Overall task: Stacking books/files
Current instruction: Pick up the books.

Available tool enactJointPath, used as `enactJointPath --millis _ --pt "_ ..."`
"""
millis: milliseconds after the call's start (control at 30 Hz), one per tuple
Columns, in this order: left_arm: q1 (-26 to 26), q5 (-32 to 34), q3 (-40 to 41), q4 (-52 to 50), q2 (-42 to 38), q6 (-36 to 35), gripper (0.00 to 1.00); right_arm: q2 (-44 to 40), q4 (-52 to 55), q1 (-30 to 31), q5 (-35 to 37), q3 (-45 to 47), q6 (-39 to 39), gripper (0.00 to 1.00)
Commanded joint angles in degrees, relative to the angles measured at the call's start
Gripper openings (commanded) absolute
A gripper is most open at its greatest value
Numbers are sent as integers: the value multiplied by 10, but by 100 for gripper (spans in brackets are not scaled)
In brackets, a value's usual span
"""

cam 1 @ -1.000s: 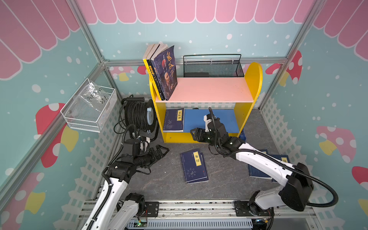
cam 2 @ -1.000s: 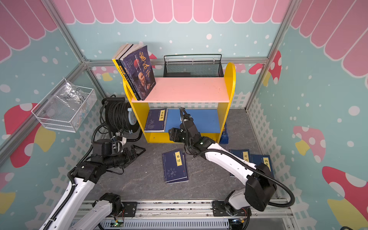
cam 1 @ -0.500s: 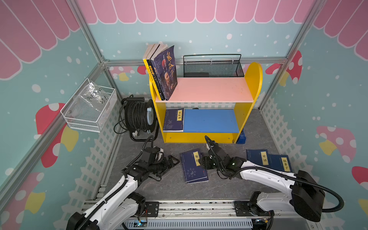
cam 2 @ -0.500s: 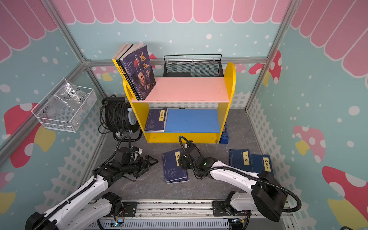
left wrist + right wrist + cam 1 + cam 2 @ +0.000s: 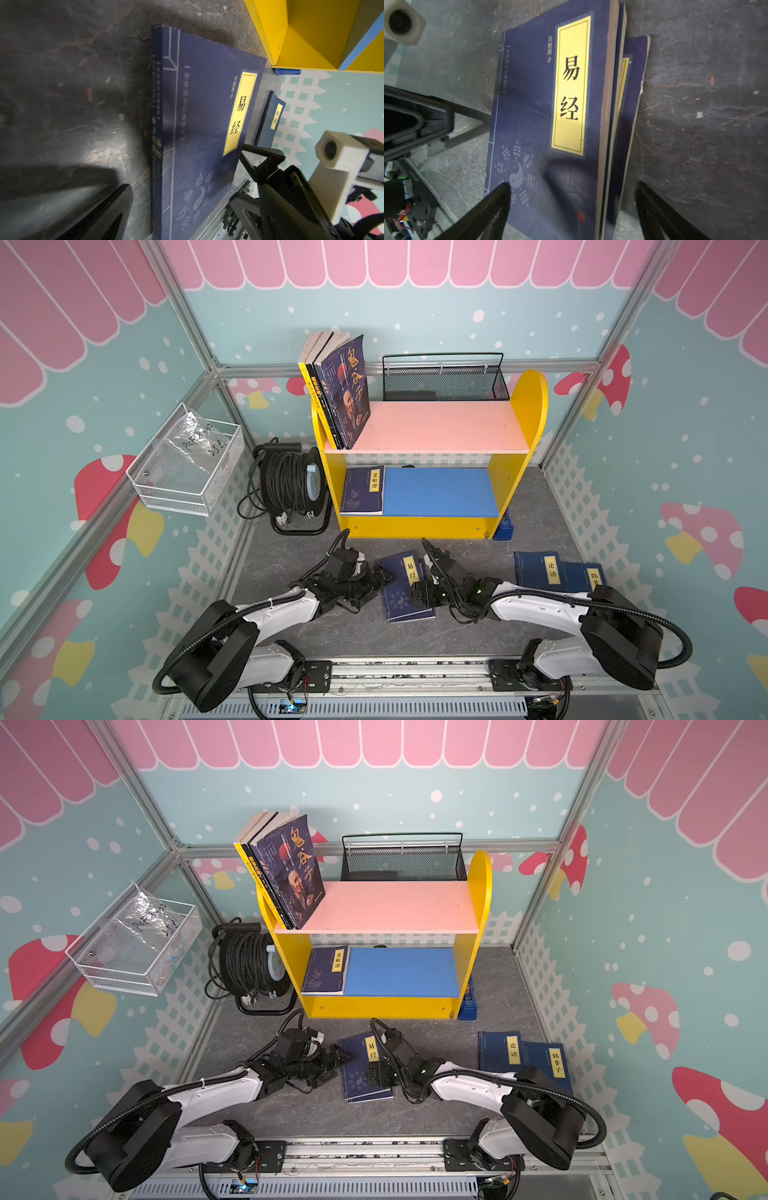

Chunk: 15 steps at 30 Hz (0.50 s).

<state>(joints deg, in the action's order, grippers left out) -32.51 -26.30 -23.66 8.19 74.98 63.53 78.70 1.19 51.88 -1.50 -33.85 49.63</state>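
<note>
Two navy books lie stacked on the floor [image 5: 405, 593] [image 5: 361, 1073], the top one [image 5: 542, 104] [image 5: 203, 116] with a yellow label. My left gripper [image 5: 384, 583] [image 5: 187, 199] is open at its spine side. My right gripper [image 5: 424, 576] [image 5: 571, 185] is open over the page edge, one finger [image 5: 496, 205] above the cover, the other [image 5: 652, 207] above the floor. Neither holds anything. Two more navy books [image 5: 552, 572] lie on the floor at the right, one [image 5: 361, 489] lies on the lower shelf, and three thicker ones [image 5: 340, 393] stand on the top shelf.
The yellow shelf unit [image 5: 515, 472] stands just behind the stack, with a small blue box [image 5: 503, 526] at its right foot. A black cable reel [image 5: 291, 485] sits left of it. A white wire basket [image 5: 187, 464] hangs on the left wall; a black mesh basket [image 5: 444, 377] stands behind.
The right arm came back from the lower shelf and down to the floor stack, and its jaws widened. The left arm lowered and slid right to the stack's spine side.
</note>
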Motion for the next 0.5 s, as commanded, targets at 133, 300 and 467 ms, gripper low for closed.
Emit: enactJointPath --millis 133,300,467 --pt "-19 22 -19 71 11 48 94 15 -47 8 -14 2 4 98" --pt "-32 27 -34 54 -2 43 94 34 -59 9 -36 -5 -4 94" --pt "-33 22 -34 90 7 63 90 53 -77 9 -63 -10 -17 91"
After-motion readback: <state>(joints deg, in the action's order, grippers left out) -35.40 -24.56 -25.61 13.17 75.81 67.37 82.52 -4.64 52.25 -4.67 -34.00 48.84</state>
